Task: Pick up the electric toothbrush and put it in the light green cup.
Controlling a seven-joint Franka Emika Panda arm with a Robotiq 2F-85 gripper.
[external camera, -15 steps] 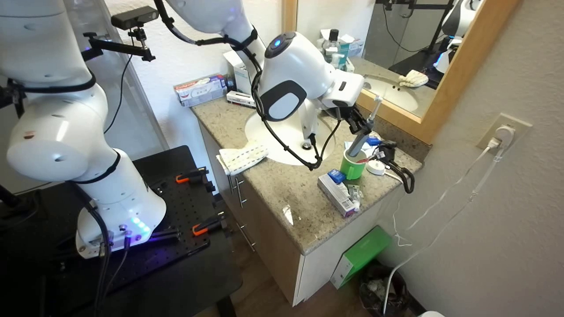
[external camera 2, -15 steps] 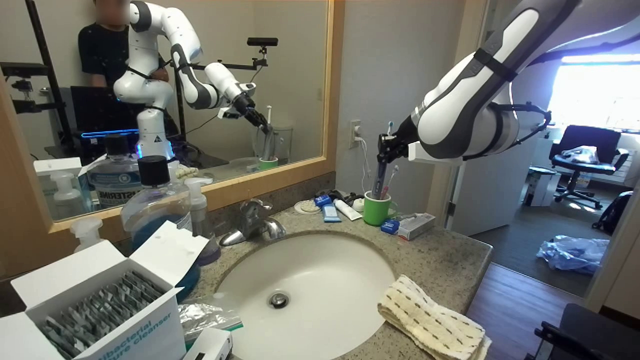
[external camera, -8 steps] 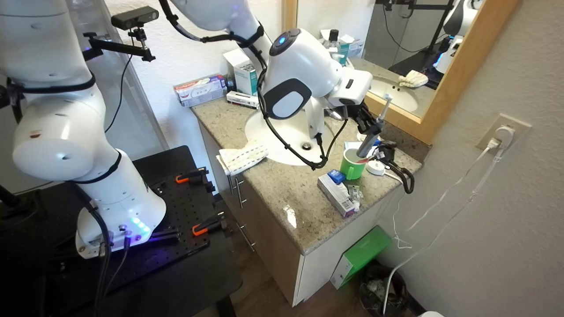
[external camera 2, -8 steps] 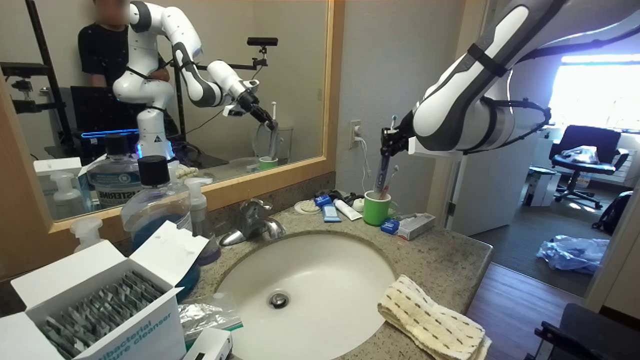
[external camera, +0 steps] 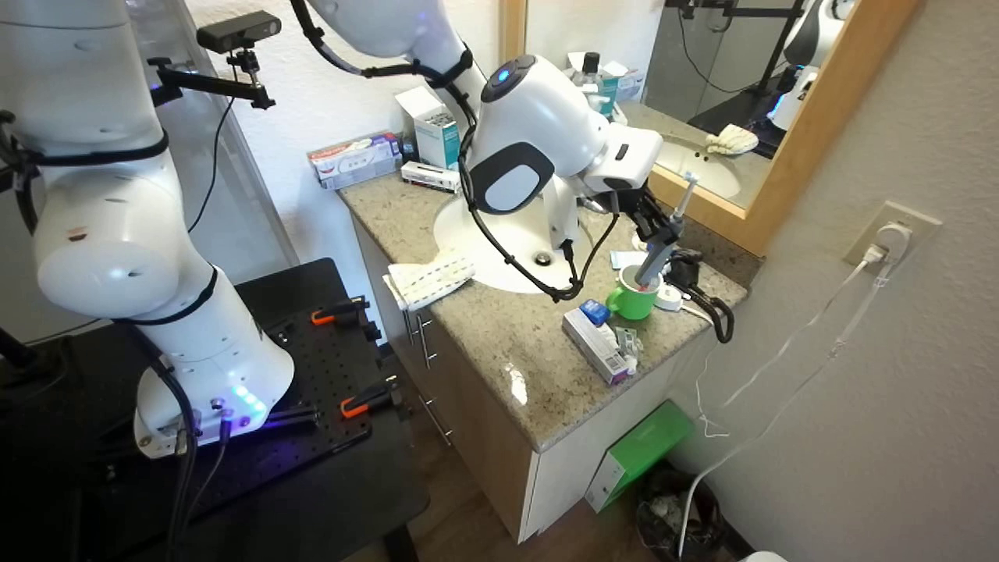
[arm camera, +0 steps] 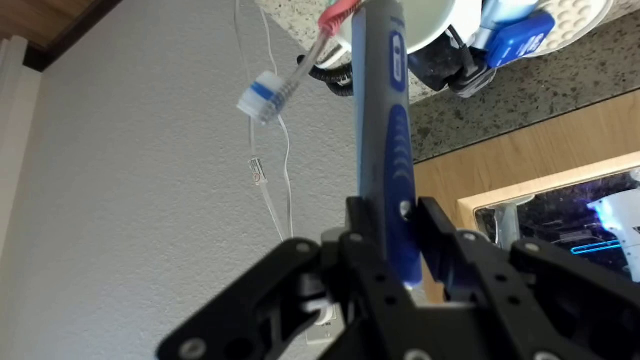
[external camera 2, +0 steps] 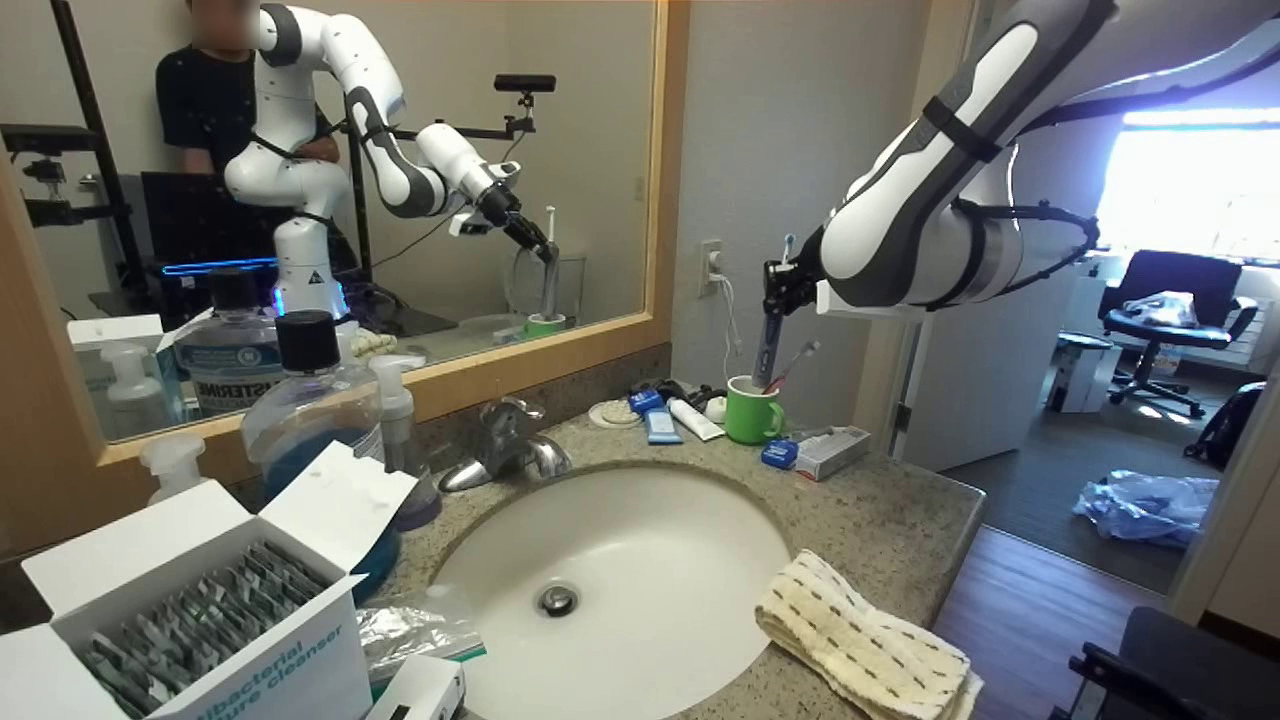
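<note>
My gripper point(external camera: 666, 231) is shut on the electric toothbrush point(external camera: 654, 264), which it holds upright and slightly tilted, brush head up. In the wrist view the jaws point(arm camera: 392, 215) press on both sides of its grey and blue handle point(arm camera: 381, 125). The light green cup point(external camera: 631, 305), with a handle and white inside, stands on the counter below; it also shows in an exterior view point(external camera 2: 748, 416). The toothbrush's lower end is at the cup's mouth and appears just inside the rim; how deep is hidden. A manual toothbrush with a red handle point(external camera 2: 800, 356) leans in the cup.
Beside the cup lie a blue floss box point(external camera 2: 780, 453), a toothpaste box point(external camera: 597, 347), a white tube point(external camera 2: 695, 420) and a black charger with coiled cord point(external camera: 687, 269). The sink point(external camera 2: 620, 560), faucet point(external camera 2: 505, 440), mirror frame point(external camera: 702, 218) and folded towel point(external camera 2: 870, 640) are near.
My gripper and the toothbrush have moved toward the outlet wall. The cup has shifted slightly the same way and turned, so its handle points another way. The manual toothbrush leans over more.
</note>
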